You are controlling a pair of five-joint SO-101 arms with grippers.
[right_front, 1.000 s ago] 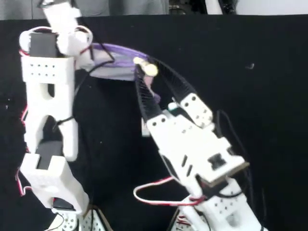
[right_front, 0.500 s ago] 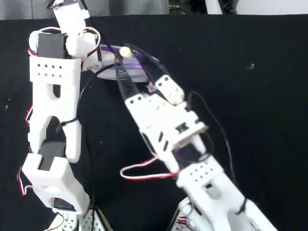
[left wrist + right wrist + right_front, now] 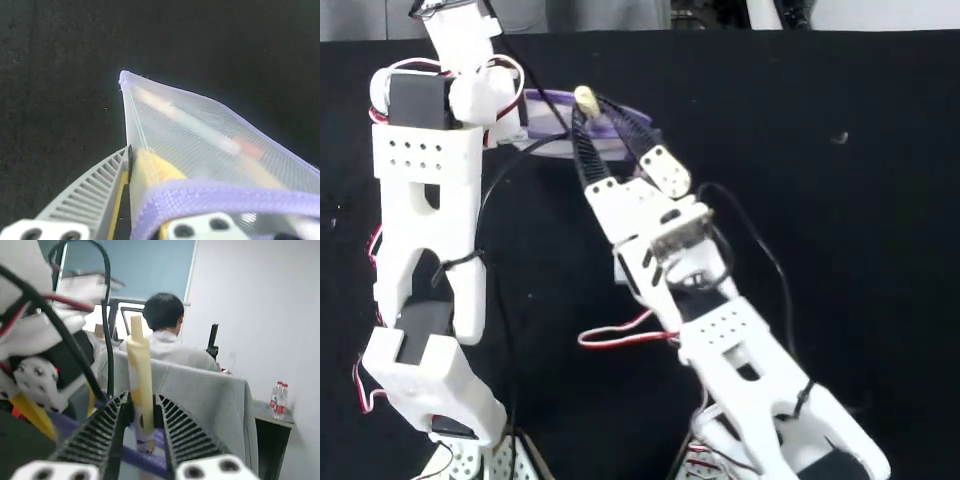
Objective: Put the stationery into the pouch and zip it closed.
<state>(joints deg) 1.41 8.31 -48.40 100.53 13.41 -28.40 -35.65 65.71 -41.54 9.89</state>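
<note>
The mesh pouch [image 3: 555, 143] with a purple rim hangs above the black table between my arms, and my left gripper [image 3: 520, 120] is shut on its edge. In the left wrist view the pouch [image 3: 200, 135] stretches away from the left gripper [image 3: 132, 165], with a pale pen [image 3: 227, 145] and other stationery seen through the mesh. My right gripper [image 3: 592, 104] is shut on a yellow stick [image 3: 585, 97], held upright just above the pouch's rim. The right wrist view shows the yellow stick [image 3: 140, 385] clamped between the black fingers [image 3: 112, 425], with the purple rim [image 3: 145, 456] below.
The black table [image 3: 840, 200] lies open to the right of both arms. The left arm's white body [image 3: 425, 200] stands tall at the left, close beside the right arm. Red and black cables [image 3: 620, 335] loop around the right arm.
The right gripper has carried the yellow stick leftward and toward the far side, from beside the pouch's right end to over its rim. The left arm shifted slightly, still holding the pouch.
</note>
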